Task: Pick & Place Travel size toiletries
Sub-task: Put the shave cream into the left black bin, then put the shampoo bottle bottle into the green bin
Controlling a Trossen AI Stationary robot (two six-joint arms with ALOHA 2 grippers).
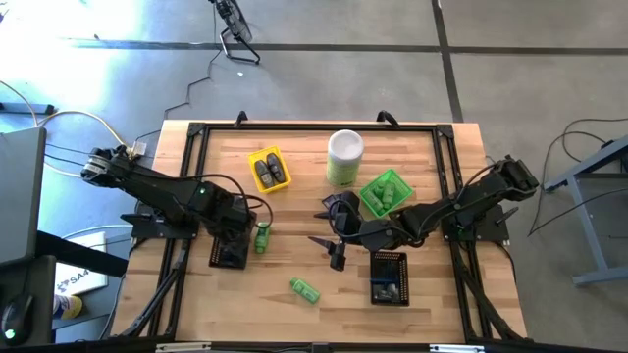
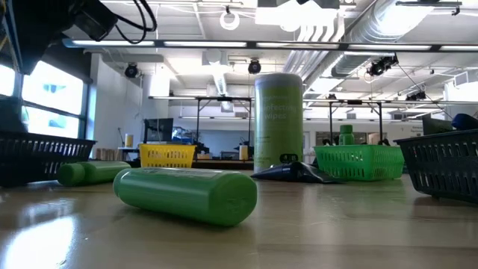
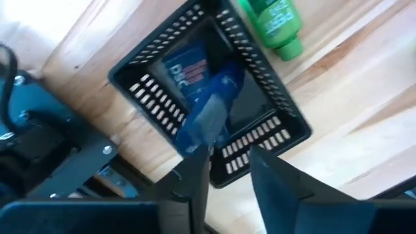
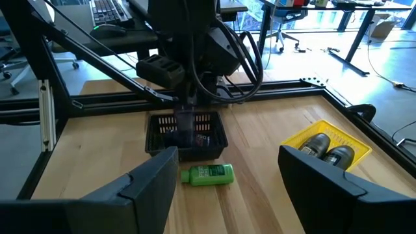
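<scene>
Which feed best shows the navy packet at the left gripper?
Left wrist view: the navy packet fills the black tray just beyond the left gripper. Right wrist view shows it small and distant; high view hides it under the arm; low view misses it.

You see: bright green bottles (image 1: 304, 289), dark navy packet (image 3: 207, 97) in black mesh tray (image 3: 273, 84), yellow tray (image 1: 269, 169), green tray (image 1: 385, 192), pale-green canister (image 1: 344, 157), white lid.

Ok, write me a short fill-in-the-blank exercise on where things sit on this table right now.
1. The left gripper hangs over the ____ mesh tray, which holds a dark navy packet.
2. The two dark grey oval pieces lie in the ____ tray.
3. The right gripper's fingers stand ____.

Missing words: black; yellow; open
</scene>
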